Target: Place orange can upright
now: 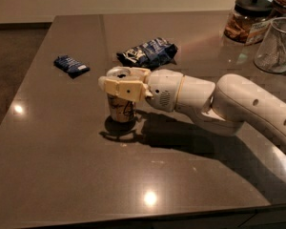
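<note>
The orange can (120, 109) stands upright on the dark table (62, 166), left of centre, its silver top showing between the fingers. My gripper (122, 82) reaches in from the right and is letting go of the can's upper part, one cream finger (121, 88) across its front and the other behind it. The can's base rests on the table top.
A blue-and-white snack bag (148, 53) lies just behind the can. A small dark blue packet (71, 65) lies at the back left. A glass jar with a black lid (245, 18) and a clear glass (277, 44) stand at the back right. My white arm (238, 106) crosses the right side.
</note>
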